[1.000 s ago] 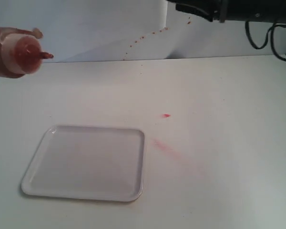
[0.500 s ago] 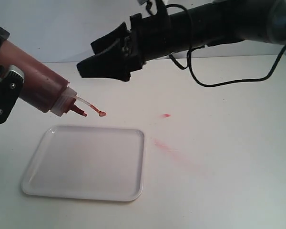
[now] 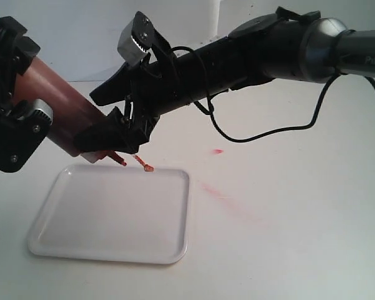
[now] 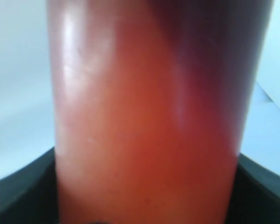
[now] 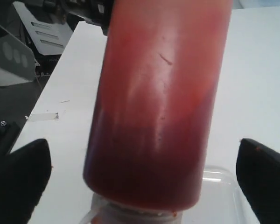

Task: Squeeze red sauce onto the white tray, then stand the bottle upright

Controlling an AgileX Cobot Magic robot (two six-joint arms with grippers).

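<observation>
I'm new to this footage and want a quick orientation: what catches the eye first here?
The red-tinted bottle, gripped by the left gripper on the left, tilts nozzle-down at the far edge of the white tray. The right gripper reaches across from the right, fingers open on either side of the bottle's cap end. Red smears mark the table beside the tray.

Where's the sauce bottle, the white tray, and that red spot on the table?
bottle [image 3: 65,109], exterior view, its red body.
white tray [image 3: 112,215], exterior view, bare floor.
red spot [image 3: 217,151], exterior view, its centre.
</observation>
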